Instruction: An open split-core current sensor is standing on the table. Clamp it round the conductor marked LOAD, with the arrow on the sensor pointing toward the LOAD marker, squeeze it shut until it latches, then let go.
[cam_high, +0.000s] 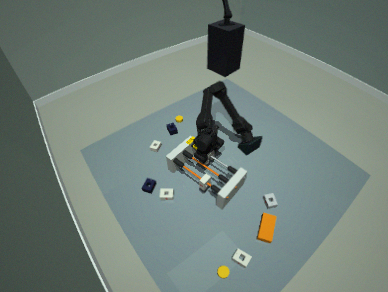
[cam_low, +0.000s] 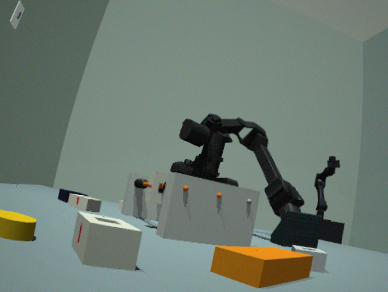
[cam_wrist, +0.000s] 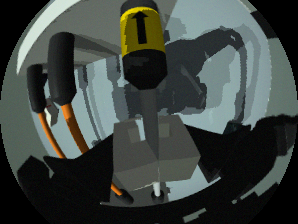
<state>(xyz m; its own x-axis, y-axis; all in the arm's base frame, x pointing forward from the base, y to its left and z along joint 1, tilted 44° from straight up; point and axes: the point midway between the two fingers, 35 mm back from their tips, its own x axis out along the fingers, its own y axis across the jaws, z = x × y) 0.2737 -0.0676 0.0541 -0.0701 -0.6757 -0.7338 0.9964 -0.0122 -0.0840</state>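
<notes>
The current sensor (cam_wrist: 140, 32) is a grey-white block. My gripper (cam_high: 204, 146) (cam_low: 200, 167) (cam_wrist: 148, 132) is down over the white conductor rack (cam_high: 231, 189) (cam_low: 210, 220) near its LOAD end and is shut on the sensor. Orange conductors (cam_wrist: 75, 129) (cam_high: 192, 173) run alongside. In the top and exterior views the arm hides the sensor.
Around the rack lie white blocks (cam_high: 155, 145) (cam_high: 166, 193) (cam_high: 270, 200) (cam_high: 241, 257) (cam_low: 106, 240), navy blocks (cam_high: 148, 185) (cam_high: 172, 129), yellow discs (cam_high: 223, 271) (cam_high: 179, 118) (cam_low: 15, 225) and an orange block (cam_high: 267, 227) (cam_low: 260, 264). A black box (cam_high: 226, 47) stands behind the arm.
</notes>
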